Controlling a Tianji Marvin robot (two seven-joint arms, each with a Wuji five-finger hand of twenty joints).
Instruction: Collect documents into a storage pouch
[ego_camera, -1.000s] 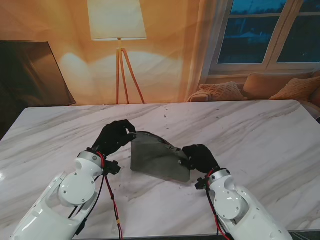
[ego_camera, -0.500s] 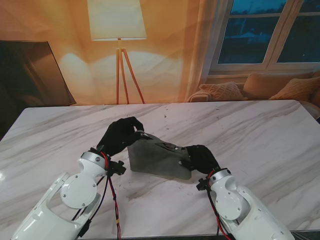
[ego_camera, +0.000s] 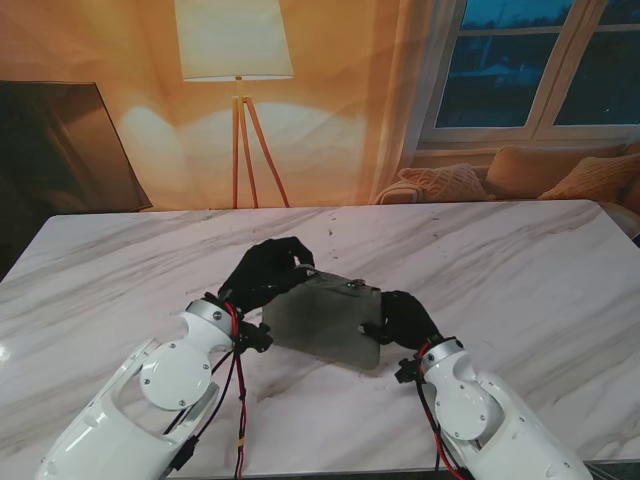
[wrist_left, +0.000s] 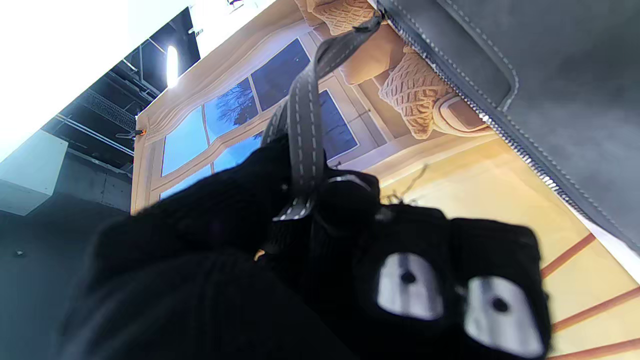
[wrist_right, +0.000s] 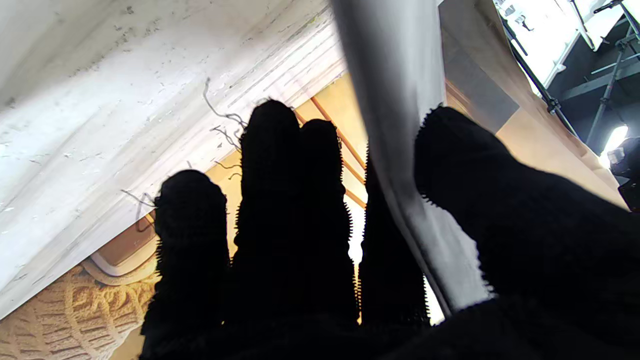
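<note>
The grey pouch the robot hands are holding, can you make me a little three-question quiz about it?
1. True or false: only one robot hand holds the grey pouch.
2. What part does the left robot hand grip? A) strap B) lamp C) cushion
3. Fill in: the pouch's edge is pinched between the right robot hand's thumb and ____.

Key:
1. False, both hold it.
2. A, the grey strap runs into its fingers.
3. fingers.

White glossy arms (ego_camera: 165, 375), black-gloved fingers (ego_camera: 290, 262), red-and-black wrist cables (ego_camera: 230, 400).
</note>
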